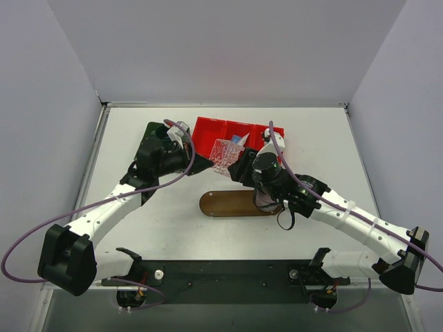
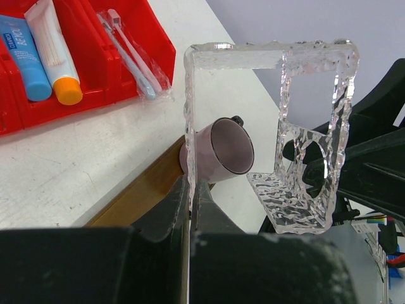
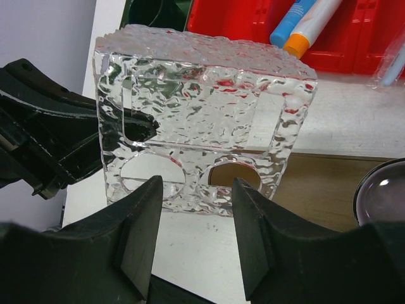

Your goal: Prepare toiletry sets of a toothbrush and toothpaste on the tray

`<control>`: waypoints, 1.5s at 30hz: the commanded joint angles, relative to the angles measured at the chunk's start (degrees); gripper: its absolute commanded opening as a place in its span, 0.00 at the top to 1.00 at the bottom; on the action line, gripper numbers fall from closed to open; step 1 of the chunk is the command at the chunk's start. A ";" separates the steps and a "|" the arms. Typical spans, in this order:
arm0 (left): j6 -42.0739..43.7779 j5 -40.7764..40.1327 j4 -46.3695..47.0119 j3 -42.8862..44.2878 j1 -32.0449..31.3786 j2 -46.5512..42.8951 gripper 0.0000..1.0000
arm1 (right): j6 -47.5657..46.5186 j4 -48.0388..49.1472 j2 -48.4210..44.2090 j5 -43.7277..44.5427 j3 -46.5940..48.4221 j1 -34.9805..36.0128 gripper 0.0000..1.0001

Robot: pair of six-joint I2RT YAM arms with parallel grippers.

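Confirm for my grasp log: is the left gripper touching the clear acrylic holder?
Touching. Left wrist view shows the left gripper shut on a wall of the clear acrylic holder.

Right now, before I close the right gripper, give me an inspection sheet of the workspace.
Surface: white table, no spills seen.
Job's things: tray with the pink mug apparently on it; blue toothpaste tube, white tube with an orange cap and wrapped toothbrushes lie in the red bin.
Clutter: clear holder between the arms; dark green box under the left arm.
Grippers: left gripper shut on the clear holder's edge; right gripper open at its lower edge.
Cables: purple cable looping beside each arm, no snag seen.
Surroundings: grey walls; nothing else seen.
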 commanded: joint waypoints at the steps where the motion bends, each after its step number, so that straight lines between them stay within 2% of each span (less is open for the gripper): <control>1: -0.04 1.71 5.74 0.15 -0.87 -0.29 1.00 | 0.93 2.94 0.03 2.62 -0.52 0.58 0.57; 10: -0.04 1.71 6.62 -0.20 -1.40 -0.82 1.00 | 1.63 4.61 0.38 4.47 -1.84 0.58 0.61; 17: 0.22 1.79 6.71 -0.20 -1.40 -0.65 1.00 | 2.24 6.54 1.17 4.91 -2.19 0.58 0.69; 23: 1.63 2.85 5.75 0.59 -1.40 -0.82 1.00 | 2.86 9.27 1.00 6.05 -2.98 0.58 0.81; 26: 2.16 4.07 5.66 1.03 -1.40 -0.56 1.00 | 2.95 10.32 0.83 6.85 -2.81 0.67 0.90; 27: 2.16 4.43 5.40 1.20 -1.40 -0.12 1.00 | 3.04 10.33 0.74 7.02 -2.81 0.49 0.98; 31: 2.25 5.31 4.87 1.82 -1.31 0.41 1.00 | 2.77 11.99 0.47 7.72 -2.72 0.58 1.00; 34: 2.25 5.49 4.95 1.82 -1.04 0.23 0.86 | 2.42 11.47 0.12 8.16 -2.72 0.58 1.00; 36: 2.42 5.57 4.95 1.91 -0.69 0.06 0.69 | 2.86 11.20 -0.23 8.52 -2.81 0.58 1.00; 38: 2.68 5.57 4.87 1.91 -0.34 -0.21 0.59 | 3.21 11.29 -0.23 8.52 -3.07 0.58 1.00; 39: 2.69 5.57 4.61 1.99 -0.17 -0.55 0.48 | 3.21 11.38 -0.23 8.34 -3.07 0.58 1.00; 42: 3.56 4.79 4.08 2.08 0.36 -1.52 0.35 | 3.04 11.03 0.30 8.34 -2.72 0.58 1.00; 45: 4.88 3.29 3.02 1.99 1.24 -3.18 0.29 | 2.95 8.92 0.39 8.69 -2.37 0.49 1.00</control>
